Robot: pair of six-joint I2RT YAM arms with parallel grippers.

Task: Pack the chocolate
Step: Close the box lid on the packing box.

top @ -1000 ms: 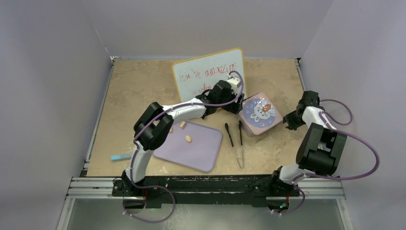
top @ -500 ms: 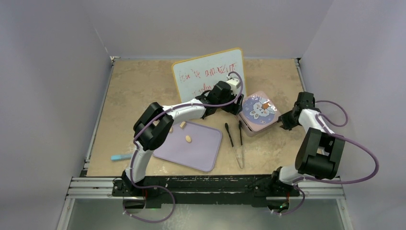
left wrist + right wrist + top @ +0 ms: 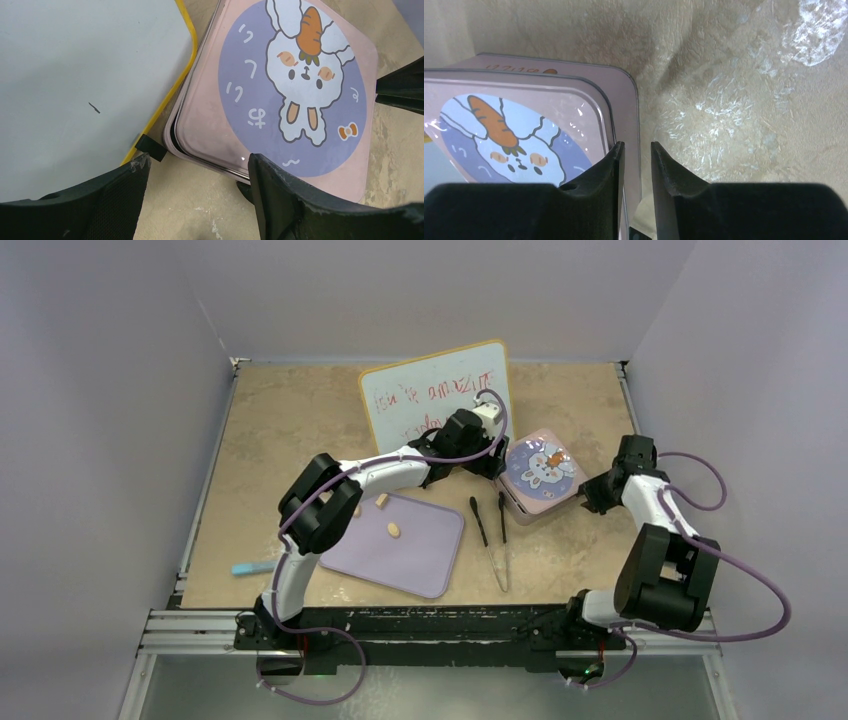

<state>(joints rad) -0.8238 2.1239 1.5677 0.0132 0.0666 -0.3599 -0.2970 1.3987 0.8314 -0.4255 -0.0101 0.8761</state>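
Three tan pieces of chocolate (image 3: 395, 531) (image 3: 381, 500) lie on the lavender tray (image 3: 425, 560). The pink box (image 3: 540, 472) with the bunny lid (image 3: 295, 95) stands to the right of it. The lid sits slightly askew on the base (image 3: 624, 95). My left gripper (image 3: 492, 458) (image 3: 199, 159) is open at the box's left corner, with the box's edge showing between its fingers. My right gripper (image 3: 592, 490) (image 3: 636, 146) is at the box's right corner. Its jaws are a narrow gap apart and straddle the base's right wall.
A whiteboard (image 3: 435, 395) with red writing leans behind the box, its yellow edge (image 3: 187, 65) close to the box. Black tongs (image 3: 492, 535) lie between tray and box. A blue marker (image 3: 250, 567) lies at the near left.
My right gripper has moved left, from clear of the box to its right corner. The bunny lid has shifted slightly toward the back. The left arm has held still.
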